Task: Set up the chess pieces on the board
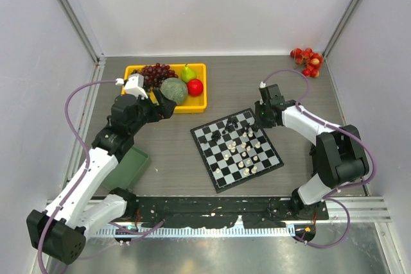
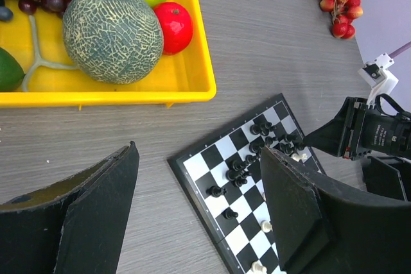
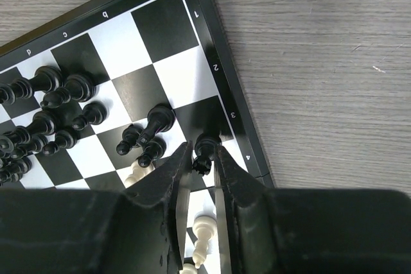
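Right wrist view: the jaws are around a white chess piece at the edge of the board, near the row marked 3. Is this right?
Not quite. In the right wrist view the piece between the jaws of the right gripper is a black chess piece, not a white one. It does stand at the edge of the board, near the row marked 3. A white piece stands closer to the camera.

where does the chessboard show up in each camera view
Top external: the board lies at centre right, turned diagonally, below the yellow tray.
Left wrist: lower centre right, between the left claw's fingers.
Right wrist: upper left, its corner in view.
Shared landmark: the right claw at the board's edge, over the black pieces.
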You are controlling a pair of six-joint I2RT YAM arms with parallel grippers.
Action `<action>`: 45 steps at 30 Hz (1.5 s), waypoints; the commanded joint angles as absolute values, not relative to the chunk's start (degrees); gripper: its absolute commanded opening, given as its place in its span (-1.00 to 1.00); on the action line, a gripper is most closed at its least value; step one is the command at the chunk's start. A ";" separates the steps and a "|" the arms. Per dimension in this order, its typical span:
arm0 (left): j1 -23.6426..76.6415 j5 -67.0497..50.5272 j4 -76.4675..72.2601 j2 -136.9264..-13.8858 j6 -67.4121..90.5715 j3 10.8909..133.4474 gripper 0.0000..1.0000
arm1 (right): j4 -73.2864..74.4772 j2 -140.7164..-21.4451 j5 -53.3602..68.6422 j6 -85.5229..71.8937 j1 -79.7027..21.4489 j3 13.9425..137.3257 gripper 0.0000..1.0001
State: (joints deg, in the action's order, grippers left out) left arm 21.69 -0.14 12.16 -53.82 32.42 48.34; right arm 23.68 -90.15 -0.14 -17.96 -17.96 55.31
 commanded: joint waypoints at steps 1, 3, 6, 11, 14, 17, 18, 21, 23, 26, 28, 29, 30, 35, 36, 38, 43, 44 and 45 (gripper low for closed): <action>20.66 -2.28 8.96 -52.91 32.17 47.90 0.64 | 23.03 -90.44 1.21 -17.58 -18.28 57.39 -0.59; 20.39 -2.37 8.96 -52.65 32.17 47.64 0.65 | 23.03 -90.35 1.49 -17.75 -18.28 57.57 -0.60; 19.95 -2.64 8.96 -52.73 32.26 47.46 0.65 | 23.03 -89.74 0.88 -18.11 -18.37 58.44 -0.62; 19.51 -3.34 8.35 -53.00 32.52 47.20 0.64 | 23.12 -90.26 -1.91 -18.37 -18.19 62.13 -0.62; 19.07 -3.78 8.52 -52.91 32.61 47.29 0.65 | 23.03 -92.27 -2.98 -18.28 -18.28 65.46 -0.63; 18.81 -3.87 8.52 -52.82 32.69 47.29 0.65 | 22.94 -94.39 -2.81 -18.28 -18.37 68.11 -0.62; 18.63 -3.95 8.53 -52.82 32.52 47.20 0.64 | 22.85 -95.53 -2.55 -18.28 -18.28 69.16 -0.62; 18.11 -4.13 8.79 -52.65 32.43 47.29 0.65 | 23.12 -97.64 -2.63 -18.11 -18.37 71.19 -0.62; 17.58 -4.39 8.79 -52.56 32.52 47.29 0.65 | 23.12 -99.14 -2.81 -18.11 -18.37 72.16 -0.62; 17.05 -4.57 8.79 -52.56 32.52 47.37 0.64 | 23.02 -101.16 -3.08 -18.19 -18.37 73.65 -0.61; 16.79 -4.92 8.61 -52.73 32.52 47.29 0.65 | 22.94 -102.21 -3.16 -18.11 -18.37 74.18 -0.62; 16.70 -5.01 8.70 -52.73 32.43 47.37 0.65 | 22.94 -102.83 -2.99 -18.19 -18.46 74.70 -0.61; 16.61 -5.10 8.70 -52.82 32.43 47.37 0.65 | 22.85 -103.09 -3.08 -18.11 -18.46 74.88 -0.62; 16.08 -5.36 8.61 -52.73 32.43 47.37 0.65 | 22.59 -104.76 -2.73 -18.37 -18.54 75.06 -0.62; 15.91 -5.36 8.70 -52.73 32.61 47.46 0.66 | 22.50 -104.85 -2.64 -18.28 -18.54 75.06 -0.61; 15.82 -5.54 8.70 -52.47 32.52 47.37 0.67 | 22.24 -105.29 -2.29 -18.46 -18.54 74.80 -0.59; 15.47 -5.71 8.96 -52.03 32.96 47.37 0.69 | 22.06 -105.82 -0.97 -18.89 -18.63 74.53 -0.58; 15.38 -5.80 8.88 -51.94 32.96 47.20 0.68 | 21.97 -105.65 -0.97 -18.72 -18.72 74.36 -0.57; 15.47 -5.97 8.88 -51.77 33.05 47.20 0.69 | 21.89 -105.47 -0.88 -18.81 -18.72 74.36 -0.53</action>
State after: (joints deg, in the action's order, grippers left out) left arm 15.88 -4.51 11.79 -53.54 32.60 47.42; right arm 23.44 -105.60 -1.50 -18.33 -18.26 72.86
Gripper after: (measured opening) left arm 0.842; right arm 0.215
